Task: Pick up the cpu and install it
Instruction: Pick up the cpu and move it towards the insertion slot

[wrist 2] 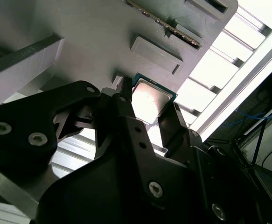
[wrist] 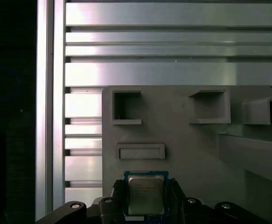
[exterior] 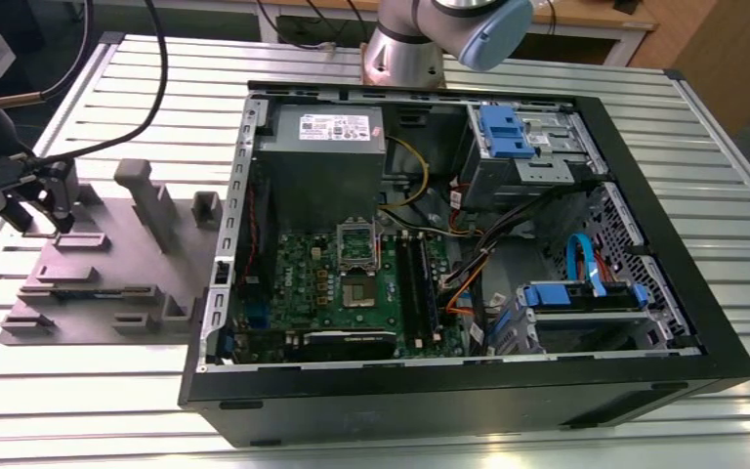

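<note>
Black tool (wrist: 146,189) pinches the cpu (wrist: 145,196), its fingers (wrist: 119,192) pressed against two opposite edges; whether the cpu is lifted off its seat I cannot tell. It lies flat, metal top up, squarely between them, over the grey tray (exterior: 114,283) near the worktop (exterior: 153,88) edge at the exterior view's left. Well apart, toward the exterior view's right, stands the computer case (exterior: 687,293) with its green board (exterior: 310,283) facing up.

Both wrist views close on cpu (wrist: 145,194)
</note>
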Controlling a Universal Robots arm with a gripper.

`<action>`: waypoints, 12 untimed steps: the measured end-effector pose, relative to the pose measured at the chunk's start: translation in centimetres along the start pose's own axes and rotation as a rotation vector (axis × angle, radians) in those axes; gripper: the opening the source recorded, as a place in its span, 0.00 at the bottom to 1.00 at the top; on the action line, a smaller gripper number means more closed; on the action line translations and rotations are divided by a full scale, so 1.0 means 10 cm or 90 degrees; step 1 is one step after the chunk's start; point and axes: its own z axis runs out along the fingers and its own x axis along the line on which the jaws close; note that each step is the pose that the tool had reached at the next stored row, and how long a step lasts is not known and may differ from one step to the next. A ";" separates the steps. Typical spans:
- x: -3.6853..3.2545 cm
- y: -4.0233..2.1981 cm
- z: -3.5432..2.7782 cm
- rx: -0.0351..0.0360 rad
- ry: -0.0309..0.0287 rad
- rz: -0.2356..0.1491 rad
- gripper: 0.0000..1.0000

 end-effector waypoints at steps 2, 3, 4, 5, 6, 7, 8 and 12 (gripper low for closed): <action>0.000 0.000 -0.007 0.0001 0.0002 0.000 0.47; 0.000 0.000 -0.010 0.0001 0.0002 0.000 0.47; 0.000 0.000 -0.010 0.0000 0.0001 0.000 0.47; 0.000 0.000 -0.009 0.0000 0.0000 0.000 0.47; 0.000 0.000 -0.010 0.0000 -0.0001 0.000 0.47; 0.000 0.000 -0.010 0.0000 0.0000 0.000 0.47; 0.000 0.000 -0.011 0.0000 0.0000 0.000 0.47; 0.000 0.001 -0.016 0.0000 -0.0001 0.000 0.47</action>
